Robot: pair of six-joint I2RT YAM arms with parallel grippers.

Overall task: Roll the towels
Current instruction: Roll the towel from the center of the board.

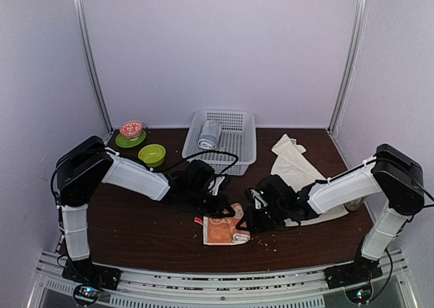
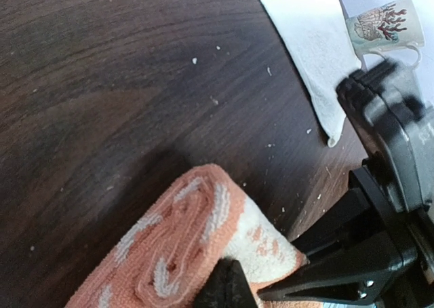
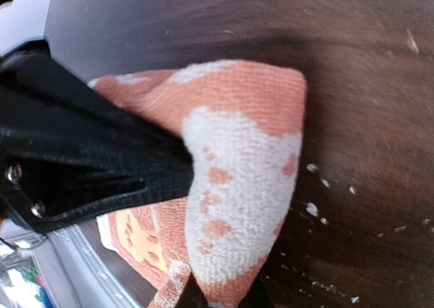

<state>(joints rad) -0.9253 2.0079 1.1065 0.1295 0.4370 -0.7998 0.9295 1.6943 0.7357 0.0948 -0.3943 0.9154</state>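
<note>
Two tools meet on the salmon-orange towel (image 1: 226,232), which lies near the middle of the counter's (image 1: 135,226) front edge, one end wound into a loose roll. My left tool (image 1: 226,212) is closed, its tips down against that roll; whether any cloth sits between them I cannot tell. My right tool (image 3: 220,298) is nipped onto a folded corner of the same towel. The cream-white towel (image 1: 295,162) lies loose toward the right rear corner, well apart, near the white basket (image 1: 252,145) holding a grey-blue rolled towel (image 1: 209,135).
</note>
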